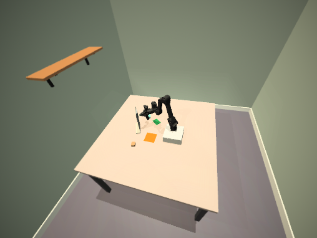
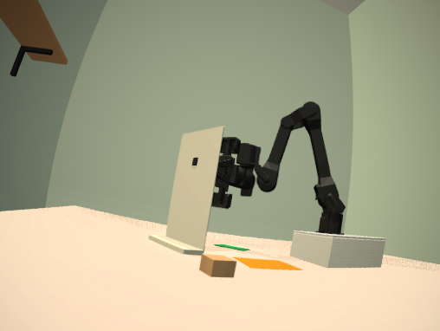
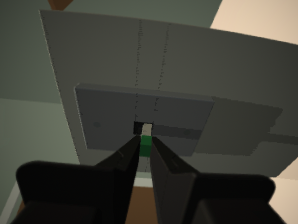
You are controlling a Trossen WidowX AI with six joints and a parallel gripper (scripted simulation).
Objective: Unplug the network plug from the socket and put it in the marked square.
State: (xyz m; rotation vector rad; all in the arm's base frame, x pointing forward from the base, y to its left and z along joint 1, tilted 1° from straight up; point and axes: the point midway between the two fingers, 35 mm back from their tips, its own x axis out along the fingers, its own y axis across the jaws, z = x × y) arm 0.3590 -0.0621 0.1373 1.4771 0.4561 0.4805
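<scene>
The plug (image 3: 145, 146), a small green block with a pale piece toward the socket (image 2: 195, 161) (image 3: 137, 128), was pinched between the tips of the tool (image 1: 140, 114) (image 2: 219, 170) (image 3: 145, 140). The socket was a dark, square opening in the pale panel (image 1: 137, 121) (image 2: 195, 195) (image 3: 100, 50), which stood upright at left on the bench (image 1: 175, 174) (image 2: 108, 277). How deep the plug sat could not be told. An orange square (image 1: 150, 137) (image 2: 268, 263) lay flat, near and right of the panel; a smaller green one (image 1: 156, 121) (image 2: 231, 247) lay farther back. Which was the marked one was unclear.
</scene>
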